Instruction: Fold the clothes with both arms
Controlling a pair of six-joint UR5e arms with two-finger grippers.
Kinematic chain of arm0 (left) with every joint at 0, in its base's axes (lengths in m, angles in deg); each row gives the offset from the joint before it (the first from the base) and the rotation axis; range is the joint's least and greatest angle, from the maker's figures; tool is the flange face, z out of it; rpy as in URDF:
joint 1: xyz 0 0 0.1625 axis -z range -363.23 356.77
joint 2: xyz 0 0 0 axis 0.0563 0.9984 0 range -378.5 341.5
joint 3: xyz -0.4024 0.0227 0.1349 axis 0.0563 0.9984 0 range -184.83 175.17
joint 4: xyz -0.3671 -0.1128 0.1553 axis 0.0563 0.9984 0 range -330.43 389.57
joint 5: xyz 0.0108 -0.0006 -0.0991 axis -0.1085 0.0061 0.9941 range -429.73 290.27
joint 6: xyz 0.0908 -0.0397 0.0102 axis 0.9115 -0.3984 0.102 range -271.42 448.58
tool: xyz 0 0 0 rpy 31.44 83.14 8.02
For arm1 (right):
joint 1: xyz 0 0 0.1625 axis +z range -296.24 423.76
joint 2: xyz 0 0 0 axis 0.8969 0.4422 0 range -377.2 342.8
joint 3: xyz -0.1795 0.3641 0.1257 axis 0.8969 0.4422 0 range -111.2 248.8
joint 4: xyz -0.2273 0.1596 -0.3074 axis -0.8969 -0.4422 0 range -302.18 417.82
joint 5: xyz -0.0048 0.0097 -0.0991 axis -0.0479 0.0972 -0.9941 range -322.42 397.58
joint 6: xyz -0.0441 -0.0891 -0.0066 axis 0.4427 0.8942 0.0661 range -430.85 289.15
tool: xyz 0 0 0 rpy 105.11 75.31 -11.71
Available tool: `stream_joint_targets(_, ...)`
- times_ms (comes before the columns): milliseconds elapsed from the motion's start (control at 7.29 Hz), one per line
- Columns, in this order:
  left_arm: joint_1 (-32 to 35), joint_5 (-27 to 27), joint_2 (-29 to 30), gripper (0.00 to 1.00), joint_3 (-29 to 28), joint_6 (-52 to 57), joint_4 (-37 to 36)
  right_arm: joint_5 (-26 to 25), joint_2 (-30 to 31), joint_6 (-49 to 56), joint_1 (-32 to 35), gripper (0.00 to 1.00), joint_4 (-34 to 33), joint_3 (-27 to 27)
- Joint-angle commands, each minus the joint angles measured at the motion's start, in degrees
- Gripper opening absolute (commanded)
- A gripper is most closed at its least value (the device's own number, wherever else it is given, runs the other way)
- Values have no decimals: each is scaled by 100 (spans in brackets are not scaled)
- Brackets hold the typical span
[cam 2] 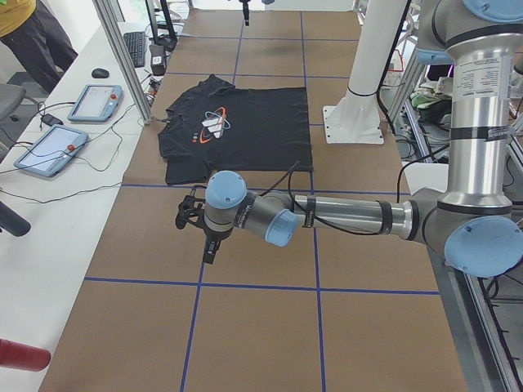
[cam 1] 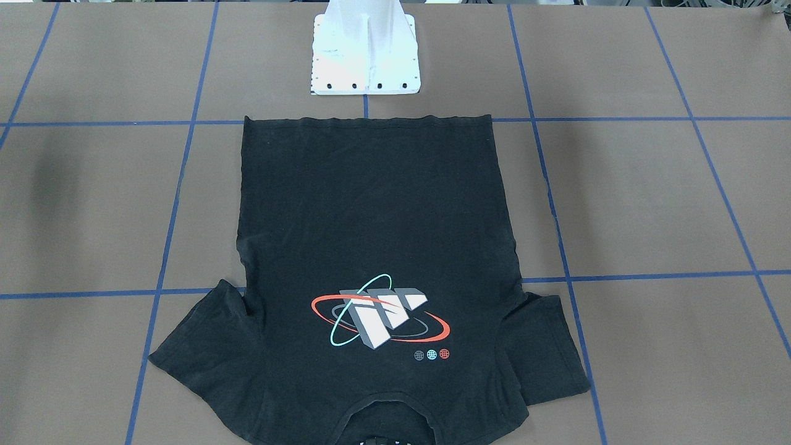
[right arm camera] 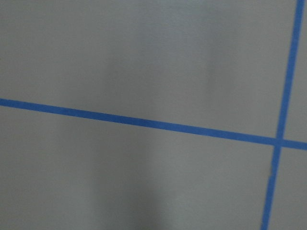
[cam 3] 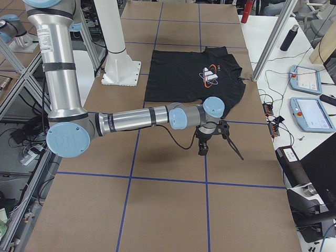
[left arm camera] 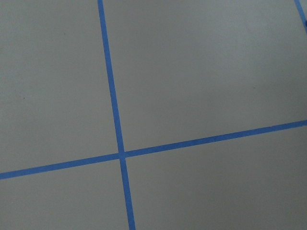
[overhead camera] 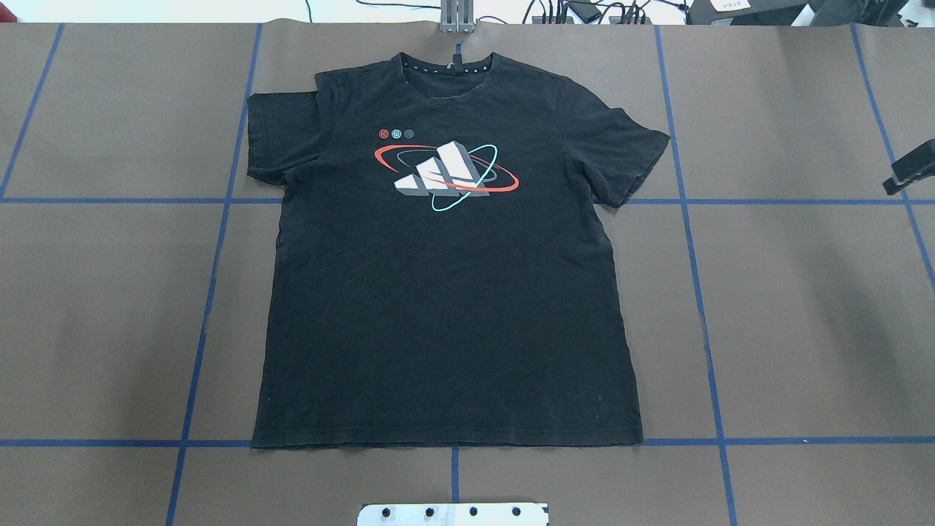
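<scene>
Left arm (cam 2: pixel 351 216) nearest, T-shirt (cam 2: pixel 253 110) flat beyond, white mount (cam 2: pixel 353 131) beside hem

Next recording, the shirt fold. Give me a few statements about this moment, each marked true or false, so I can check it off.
1. The T-shirt lies flat with its logo facing up. True.
2. One sleeve is folded over the chest. False: both sleeves stick out to the sides.
3. The right hand grips the shirt. False: it hangs over bare table, apart from the shirt.
4. Both wrist views show only table surface and blue tape lines. True.
5. The collar points toward the white base mount. False: the hem is nearest the mount and the collar is on the far side.
</scene>
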Motion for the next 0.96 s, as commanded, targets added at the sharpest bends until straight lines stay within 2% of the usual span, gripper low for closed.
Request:
stream_joint_targets(0,-4,3,-7,100,4,-10,4,-82,-699,-1396,-704,100,1028,488)
stream_joint_targets(274,-12,-23,-7,100,-22,8,4,-152,-1944,-2715,-1152,100,1698,1645)
stream_joint_targets(411,-13,-32,-7,100,-22,16,4,-588,-2456,-3227,-1320,100,1996,2226)
stream_joint_targets(685,-4,-41,-7,100,-40,25,4,-759,-3274,-4709,-1409,93,3302,3534)
stream_joint_targets(823,-4,-41,-7,100,-31,25,4,-1133,-3566,-5022,-1549,92,4005,4194)
